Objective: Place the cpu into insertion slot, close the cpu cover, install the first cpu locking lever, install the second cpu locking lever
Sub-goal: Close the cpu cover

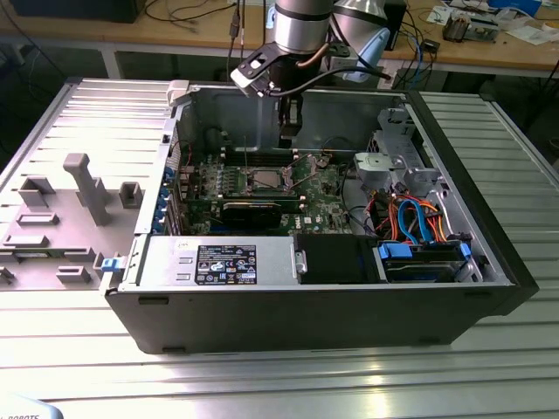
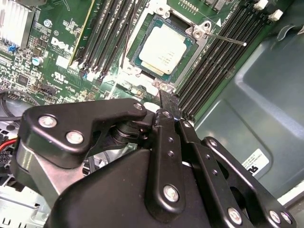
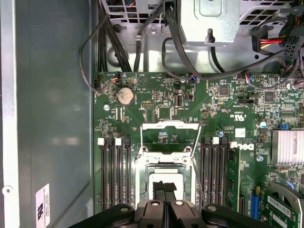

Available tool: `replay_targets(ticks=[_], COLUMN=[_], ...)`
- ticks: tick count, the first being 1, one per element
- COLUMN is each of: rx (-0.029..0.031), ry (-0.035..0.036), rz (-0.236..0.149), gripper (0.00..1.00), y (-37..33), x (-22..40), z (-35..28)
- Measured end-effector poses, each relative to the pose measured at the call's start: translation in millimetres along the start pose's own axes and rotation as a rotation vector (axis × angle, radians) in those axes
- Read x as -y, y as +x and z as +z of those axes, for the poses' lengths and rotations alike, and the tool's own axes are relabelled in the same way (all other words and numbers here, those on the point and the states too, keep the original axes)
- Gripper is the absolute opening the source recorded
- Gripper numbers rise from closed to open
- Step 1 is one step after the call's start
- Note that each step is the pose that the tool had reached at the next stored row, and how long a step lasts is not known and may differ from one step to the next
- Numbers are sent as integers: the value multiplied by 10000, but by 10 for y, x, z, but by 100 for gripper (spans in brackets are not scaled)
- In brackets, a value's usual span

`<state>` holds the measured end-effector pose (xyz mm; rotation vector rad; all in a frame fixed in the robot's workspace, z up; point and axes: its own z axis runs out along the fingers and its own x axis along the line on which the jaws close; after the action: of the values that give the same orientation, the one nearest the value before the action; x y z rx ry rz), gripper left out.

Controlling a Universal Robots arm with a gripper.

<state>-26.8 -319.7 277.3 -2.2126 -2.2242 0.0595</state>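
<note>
Your black pincer (image 3: pixel 164 184): pressed together | dull silver square cpu (image 2: pixel 162 49): seated in silver-rimmed square insertion slot (image 2: pixel 136 61) | thin silver-frame cpu cover (image 3: pixel 169 125): raised

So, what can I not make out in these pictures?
- First wrist view: the gripper hides part of the cpu.
- Exterior view: the insertion slot is too small to show whether the cpu sits flat.
- Second wrist view: the gripper hides much of the green board.

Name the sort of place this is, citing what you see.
Probably a robotics lab or workshop: a robot arm reaches into an open computer case on a slatted metal table, with a cable-strewn workbench behind.
</note>
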Motion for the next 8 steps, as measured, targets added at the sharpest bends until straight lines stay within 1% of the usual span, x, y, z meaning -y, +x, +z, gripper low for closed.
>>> replay_targets(ticks=[8], rx=[0], ry=[0], rz=[0], gripper=[11], y=[8], x=[-13], z=[0])
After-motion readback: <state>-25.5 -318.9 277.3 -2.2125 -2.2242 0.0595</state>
